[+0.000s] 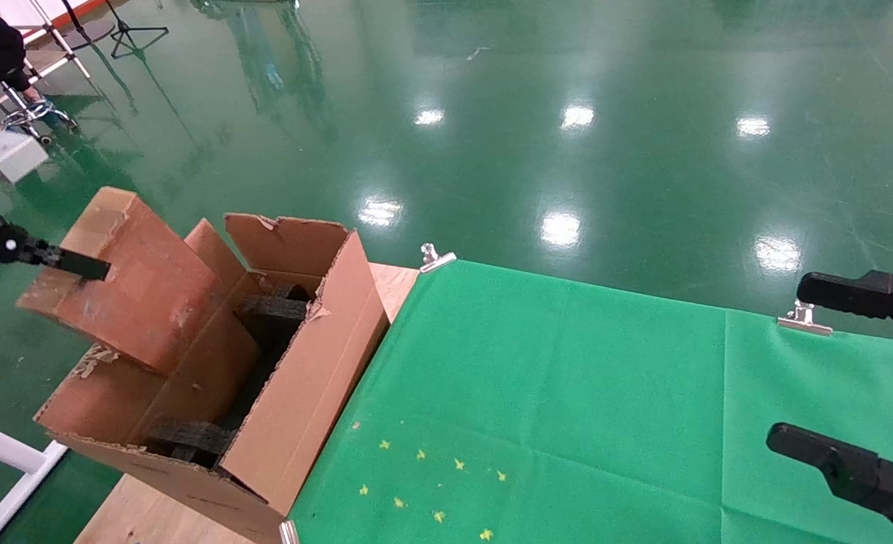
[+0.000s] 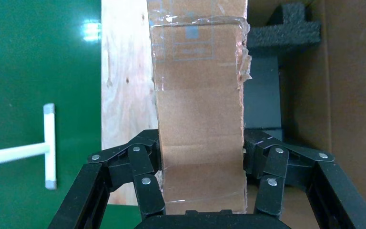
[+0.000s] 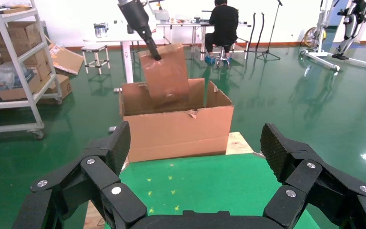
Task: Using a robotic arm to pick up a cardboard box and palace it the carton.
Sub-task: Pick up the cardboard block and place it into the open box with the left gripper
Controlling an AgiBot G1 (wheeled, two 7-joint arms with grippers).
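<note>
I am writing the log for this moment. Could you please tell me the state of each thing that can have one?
cardboard box: sealed with clear tape, held tilted in the air above the carton, not yet inside.
carton: flaps up, top open, black foam blocks inside.
left tool: shut on the cardboard box.
right tool: open, holding nothing, over the green cloth.

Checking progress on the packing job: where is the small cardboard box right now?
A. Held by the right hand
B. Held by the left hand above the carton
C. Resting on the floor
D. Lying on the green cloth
B: the left hand is clamped on the cardboard box over the open carton.
</note>
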